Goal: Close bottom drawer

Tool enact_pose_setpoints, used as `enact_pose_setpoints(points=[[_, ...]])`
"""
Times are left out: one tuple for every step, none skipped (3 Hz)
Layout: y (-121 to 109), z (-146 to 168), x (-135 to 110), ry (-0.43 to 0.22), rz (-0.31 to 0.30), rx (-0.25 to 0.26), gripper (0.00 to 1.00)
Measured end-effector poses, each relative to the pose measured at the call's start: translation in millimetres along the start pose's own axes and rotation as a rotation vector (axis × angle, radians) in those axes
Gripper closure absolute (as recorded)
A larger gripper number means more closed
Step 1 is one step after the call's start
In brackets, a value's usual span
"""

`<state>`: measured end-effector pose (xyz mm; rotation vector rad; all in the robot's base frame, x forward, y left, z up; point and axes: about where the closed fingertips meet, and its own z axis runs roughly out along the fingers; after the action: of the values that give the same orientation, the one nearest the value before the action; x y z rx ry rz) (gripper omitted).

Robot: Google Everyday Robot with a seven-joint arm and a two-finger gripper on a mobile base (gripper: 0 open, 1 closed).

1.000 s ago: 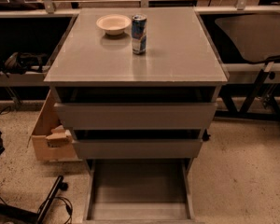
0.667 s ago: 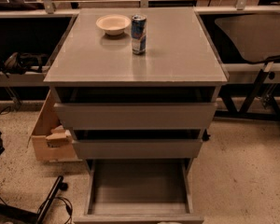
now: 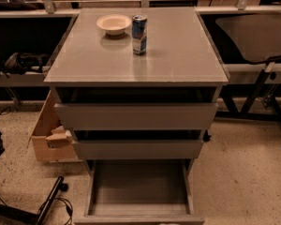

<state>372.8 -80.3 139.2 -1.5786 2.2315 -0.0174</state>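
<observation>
The bottom drawer [image 3: 139,187] is the lowest of three grey drawers in a grey cabinet [image 3: 178,64]. It is pulled far out toward me. Its shallow grey box interior is bare, and its front edge [image 3: 139,219] lies at the bottom of the camera view. The middle drawer front [image 3: 138,149] and the top drawer front [image 3: 136,116] stand slightly out, with dark gaps above them. The gripper is out of view.
On the cabinet top stand a white bowl [image 3: 114,24] and a blue drink can [image 3: 139,33]. An open cardboard box [image 3: 49,135] sits on the floor at the cabinet's left. A black stand and cables [image 3: 49,203] lie at lower left. A dark chair frame [image 3: 262,86] is at right.
The bottom drawer's front edge, off the bottom of the view one second ago, now shows. The drawer looks slightly further in. Nothing else has moved.
</observation>
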Motion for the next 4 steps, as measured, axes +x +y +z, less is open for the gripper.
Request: enact_pose_setpoints(points=[[-19.0, 22.4, -23.7, -0.052, -0.047, 0.034, 1.00], [-18.0, 22.3, -23.8, -0.053, -0.048, 0.035, 1.00], [-55.8, 33.8, -42.1, -0.070, -0.095, 0.089, 1.00], [-53.4, 33.0, -41.4, -0.070, -0.096, 0.089, 1.00]])
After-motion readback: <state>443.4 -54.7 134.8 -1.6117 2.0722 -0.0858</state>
